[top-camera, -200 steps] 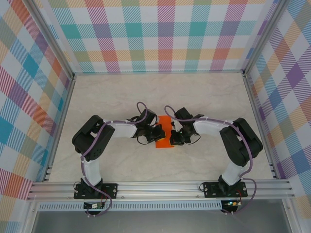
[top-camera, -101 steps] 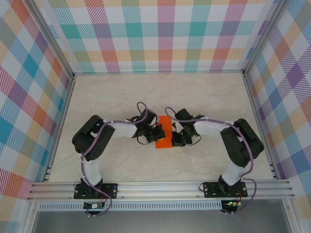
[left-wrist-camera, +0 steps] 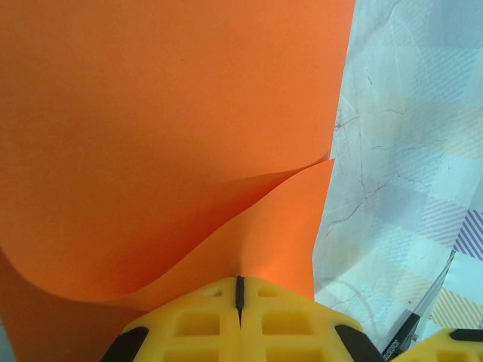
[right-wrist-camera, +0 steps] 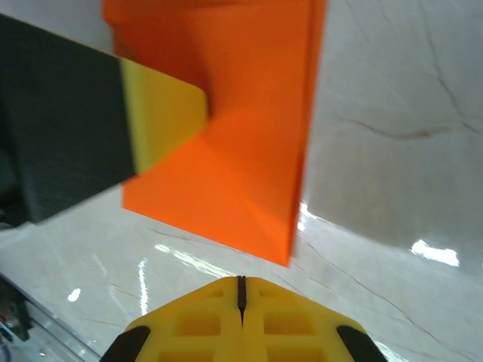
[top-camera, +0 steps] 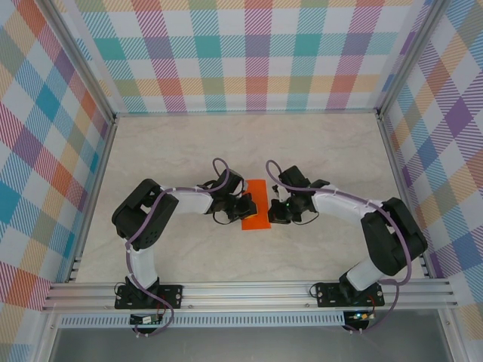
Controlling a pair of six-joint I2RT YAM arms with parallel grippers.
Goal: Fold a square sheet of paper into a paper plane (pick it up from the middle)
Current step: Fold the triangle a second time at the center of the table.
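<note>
Rightward, toward 3 o'clock, goes the right gripper (top-camera: 281,213): against the earlier overhead frames its arm has swung outward and the claw has drawn off the square sheet of paper (top-camera: 256,219). It now sits just beside the sheet's 3 o'clock edge. From its own wrist camera the fingers are clenched together with nothing between them, and the nearest orange corner lies a little beyond them at 12 o'clock, not touching.

The left gripper (top-camera: 243,207) has not shifted. It stays at the sheet's 9 o'clock side with its fingers clenched too, tips resting on the paper. The right wrist view has one of its yellow pads lying flat on the orange surface with a crease running from it. Whether a layer is actually pinched between the pads I cannot tell. In the left wrist view one flap curls up loosely above another.

The sheet lies near the middle of the table (top-camera: 339,151), a narrow folded strip rather than a dart. My judgement: the right claw has finished one press and the plane is far from done.
</note>
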